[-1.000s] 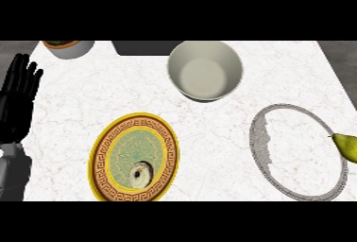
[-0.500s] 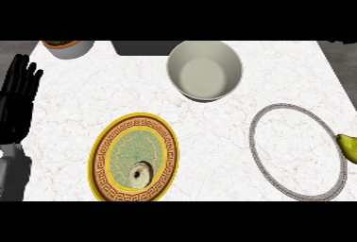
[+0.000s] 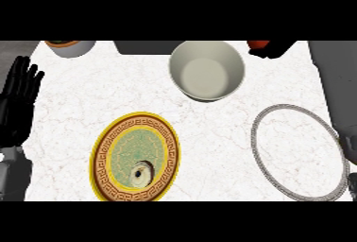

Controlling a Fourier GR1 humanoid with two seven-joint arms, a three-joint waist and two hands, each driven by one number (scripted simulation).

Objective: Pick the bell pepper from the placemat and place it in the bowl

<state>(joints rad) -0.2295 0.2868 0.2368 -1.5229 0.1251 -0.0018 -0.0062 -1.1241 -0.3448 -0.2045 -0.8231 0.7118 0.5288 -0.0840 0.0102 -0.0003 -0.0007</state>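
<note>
The cream bowl stands empty at the back middle of the counter. To its right, at the picture's top, my right hand shows only partly, its black fingers curled against a small red-orange thing that looks like the bell pepper. Most of that thing is cut off. My grey right forearm runs up the right edge. The white round placemat with a grey patterned rim lies at the front right with nothing on it. My left hand rests open at the left edge, fingers up.
A yellow patterned plate lies at the front, left of the middle. A grey pot stands at the back left. Next to it, behind the bowl, lies a dark flat block.
A yellow-green thing at the placemat's right edge is gone from view. My right forearm has come in along the right edge, its hand now high beside the bowl. The left hand has not moved.
</note>
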